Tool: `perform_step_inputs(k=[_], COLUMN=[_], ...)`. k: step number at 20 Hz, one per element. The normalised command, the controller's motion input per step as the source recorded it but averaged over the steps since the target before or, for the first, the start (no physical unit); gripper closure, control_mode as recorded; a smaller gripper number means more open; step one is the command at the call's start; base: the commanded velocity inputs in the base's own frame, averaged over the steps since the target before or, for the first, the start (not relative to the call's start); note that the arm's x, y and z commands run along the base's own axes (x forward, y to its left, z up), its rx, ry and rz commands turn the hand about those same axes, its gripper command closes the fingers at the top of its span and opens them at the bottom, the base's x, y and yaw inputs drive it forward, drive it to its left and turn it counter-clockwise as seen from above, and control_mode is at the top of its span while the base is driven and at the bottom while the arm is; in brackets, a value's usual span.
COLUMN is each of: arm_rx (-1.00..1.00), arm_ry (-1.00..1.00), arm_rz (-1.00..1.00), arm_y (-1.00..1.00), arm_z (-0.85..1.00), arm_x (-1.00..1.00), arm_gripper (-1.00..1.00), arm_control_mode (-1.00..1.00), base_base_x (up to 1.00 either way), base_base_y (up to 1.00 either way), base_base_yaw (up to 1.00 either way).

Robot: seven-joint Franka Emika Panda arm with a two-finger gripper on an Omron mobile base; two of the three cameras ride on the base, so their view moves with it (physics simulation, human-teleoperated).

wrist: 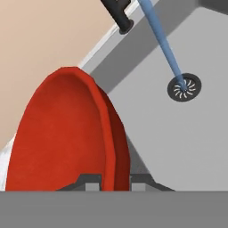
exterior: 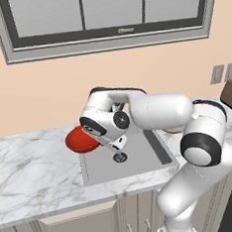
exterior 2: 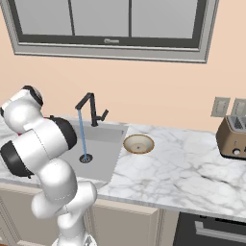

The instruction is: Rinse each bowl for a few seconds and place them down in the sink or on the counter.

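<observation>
My gripper [wrist: 113,180] is shut on the rim of the glossy red bowl [wrist: 62,133], which stands on edge between the fingers. In the left base view the gripper [exterior: 92,135] holds the red bowl [exterior: 80,141] over the left edge of the grey sink [exterior: 142,160], left of the drain [exterior: 120,157]. A blue stream of water [exterior 2: 82,137] falls from the black faucet [exterior 2: 89,108] onto the drain [exterior 2: 86,158]. The bowl is beside the stream [wrist: 162,40], apart from it. The beige bowl [exterior 2: 138,143] sits upright on the white marble counter [exterior 2: 182,173], just right of the sink.
A brown toaster [exterior 2: 233,134] stands at the far right of the counter, below wall sockets [exterior 2: 221,106]. A window runs along the wall above the faucet. Open marble counter [exterior: 33,170] stretches left of the sink.
</observation>
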Motion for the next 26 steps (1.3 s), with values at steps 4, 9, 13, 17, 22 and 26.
perform_step_inputs(k=[4, 9, 13, 17, 22, 26], arm_rx=[-0.10, -0.08, -0.06, -0.03, -0.06, -0.10], arm_ry=[0.05, 0.03, 0.06, 0.14, 0.13, 0.12], arm_rz=[0.00, 0.00, -0.01, -0.02, -0.02, -0.02], arm_y=[0.41, 0.36, 0.43, 0.37, 0.30, 0.25], arm_z=[0.04, 0.02, 0.00, 0.00, -0.07, -0.09], arm_x=[0.03, 0.03, 0.07, 0.08, 0.05, 0.04], arm_gripper=[1.00, 1.00, 1.00, 1.00, 1.00, 1.00], arm_control_mode=[-1.00, -1.00, -1.00, -1.00, -1.00, -1.00], base_base_x=[0.00, 0.00, 0.00, 0.00, 0.00, 0.00], base_base_y=[0.00, 0.00, 0.00, 0.00, 0.00, 0.00], base_base_yaw=[0.00, 0.00, 0.00, 0.00, 0.00, 0.00])
